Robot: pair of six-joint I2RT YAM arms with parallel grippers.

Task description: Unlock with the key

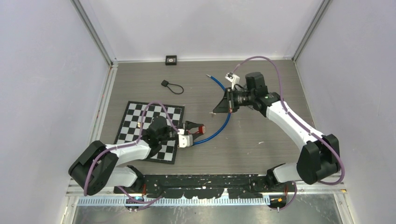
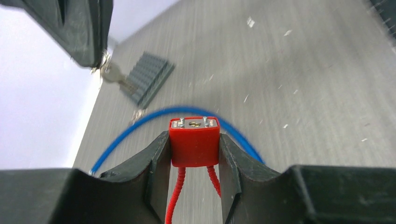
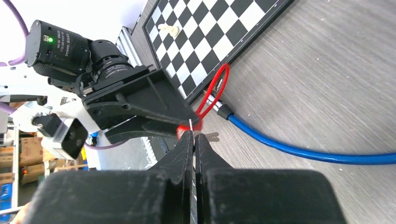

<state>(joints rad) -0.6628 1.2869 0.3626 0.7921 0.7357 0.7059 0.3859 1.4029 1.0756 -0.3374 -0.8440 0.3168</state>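
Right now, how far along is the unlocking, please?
Done: the left claw grips the red padlock, and the right claw pinches the key. In hand: lining up, as the key is apart from the keyhole. Left: insert the key, turn it, release the red cable loop.

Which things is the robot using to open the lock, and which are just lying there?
For the job: red padlock in the left gripper; key in the right gripper.
Lying about: chessboard; black cord loop; small black box; blue cable, as far as I can tell.
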